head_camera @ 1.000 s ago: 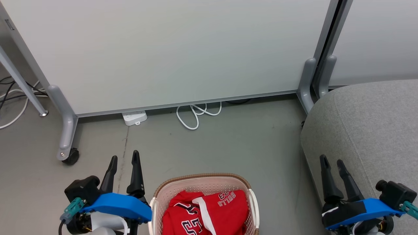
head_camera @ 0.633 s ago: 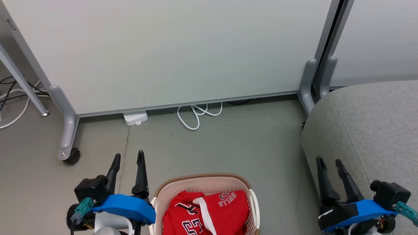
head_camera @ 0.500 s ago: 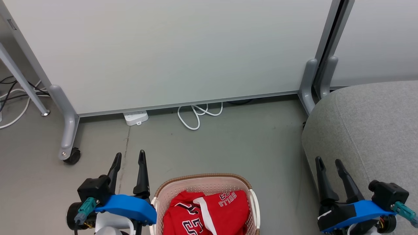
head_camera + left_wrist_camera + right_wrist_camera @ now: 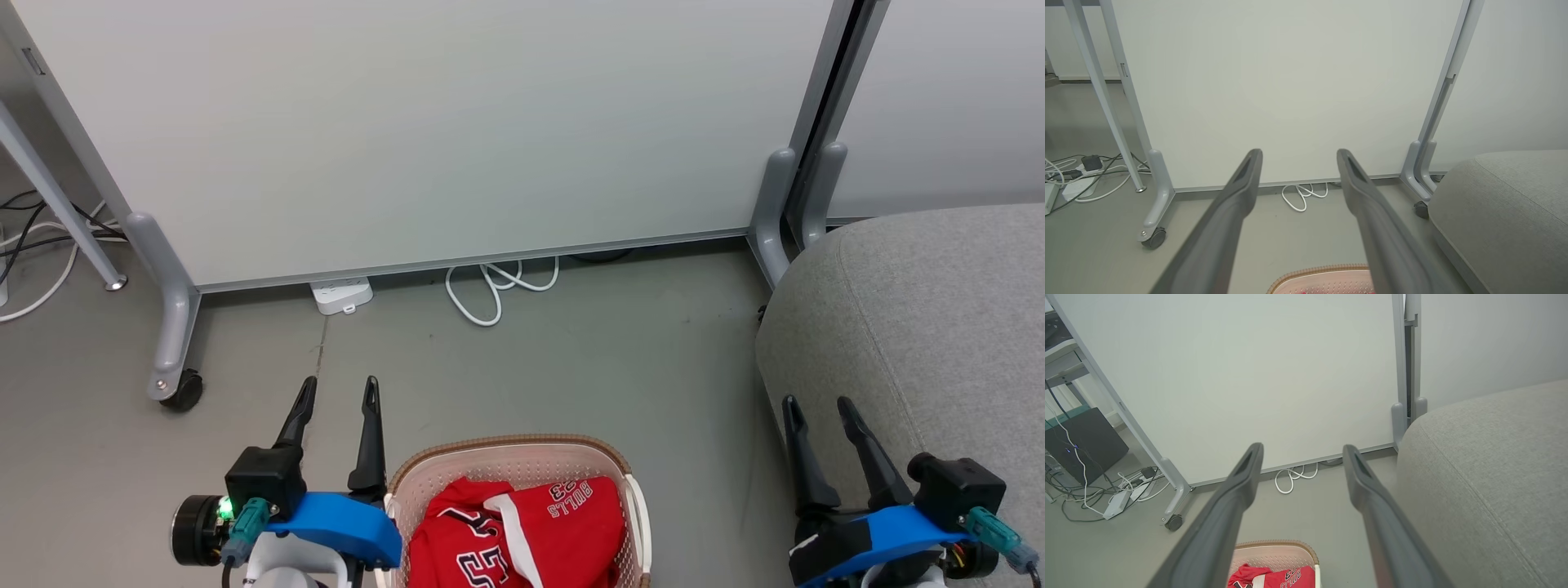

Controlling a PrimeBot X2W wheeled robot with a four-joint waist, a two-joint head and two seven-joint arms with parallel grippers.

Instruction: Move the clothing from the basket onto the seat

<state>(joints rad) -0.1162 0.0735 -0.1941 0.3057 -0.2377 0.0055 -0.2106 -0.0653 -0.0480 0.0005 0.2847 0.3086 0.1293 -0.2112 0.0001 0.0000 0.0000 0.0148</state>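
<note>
My left claw [image 4: 340, 384] spread and empty just left of the basket [image 4: 506, 443], my right claw [image 4: 815, 402] spread, empty, by the seat [image 4: 939, 310], red clothing [image 4: 531, 531] in the basket

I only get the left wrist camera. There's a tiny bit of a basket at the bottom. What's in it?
Observer: Red clothing with "BULLS" on it, piled in the basket.
Operator: Where's my other gripper?
Observer: The right gripper is open and empty, at the near edge of the seat.
Operator: Is there anything more past the cables on the left?
Observer: Yes, the right wrist view shows a black box standing on the floor there.
</note>
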